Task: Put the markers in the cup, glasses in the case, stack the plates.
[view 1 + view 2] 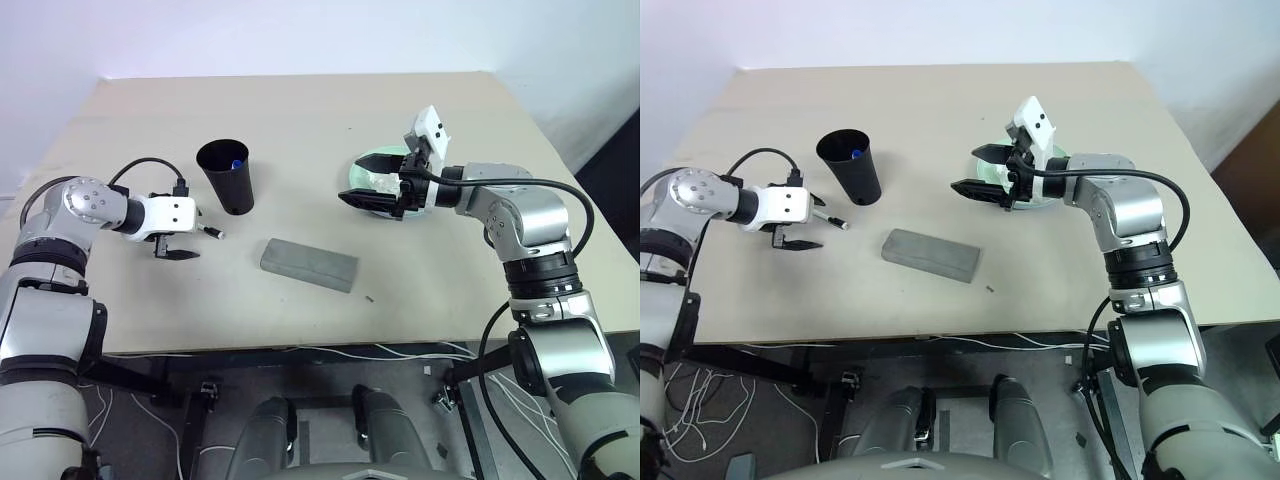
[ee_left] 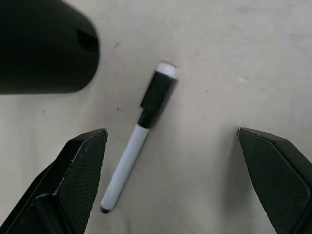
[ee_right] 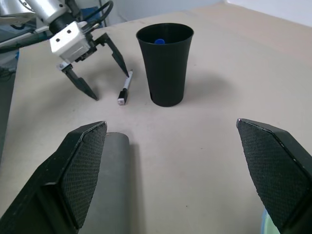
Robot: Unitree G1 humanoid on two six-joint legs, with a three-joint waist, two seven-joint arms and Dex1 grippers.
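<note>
A black-capped marker [image 2: 146, 122] lies flat on the table beside the black cup [image 1: 225, 175]. A blue-capped marker [image 3: 159, 42] stands inside the cup. My left gripper [image 2: 180, 175] hovers open just over the lying marker, whose barrel is near one finger [image 2: 80, 165]. The grey case [image 1: 308, 264] lies shut in the middle of the table. My right gripper [image 1: 362, 180] is open and held level in front of a pale green plate [image 1: 357, 178], which it mostly hides. The glasses are out of view.
Something white and crumpled [image 1: 385, 183] lies on the plate behind the right gripper. The beige table [image 1: 300, 110] runs back to a white wall. Its front edge [image 1: 300, 348] is close to me, with cables below it.
</note>
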